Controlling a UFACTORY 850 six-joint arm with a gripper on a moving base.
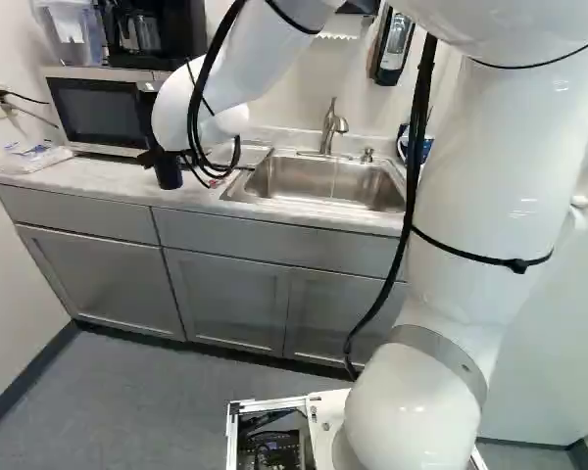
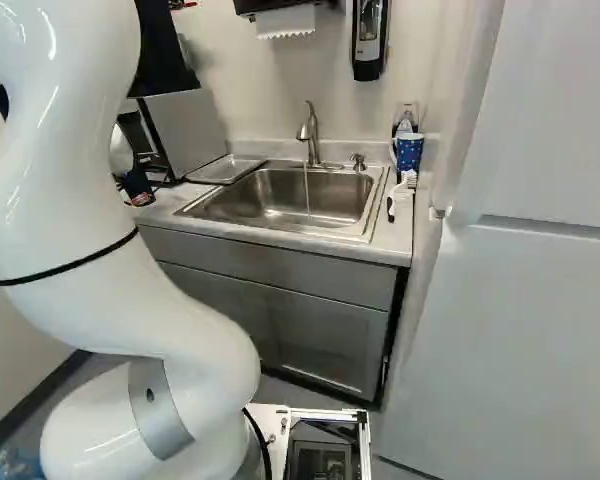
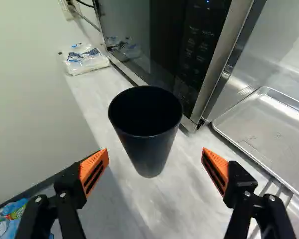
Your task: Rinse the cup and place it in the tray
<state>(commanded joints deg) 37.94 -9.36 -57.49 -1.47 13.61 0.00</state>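
Observation:
Beside the microwave, my black gripper (image 1: 149,127) is partly hidden by the white arm in the left base view. In the wrist view the gripper (image 3: 155,152) stands open, an orange pad to each side and a dark cup (image 3: 148,144) just ahead of the gap. The cup is upright over the counter, its mouth up, touched by neither finger. A shallow metal tray (image 3: 274,124) lies beyond the right-hand finger, on the counter between microwave and sink. A thin stream of water falls from the faucet (image 2: 312,135) into the sink (image 2: 215,210).
Close behind the cup is the microwave (image 3: 189,55). A plastic packet (image 3: 84,59) lies at the counter's wall end. Right of the sink, in the right base view, are a blue patterned cup (image 2: 408,152) and a white brush (image 2: 400,190). A tall white appliance (image 2: 520,330) stands at the right.

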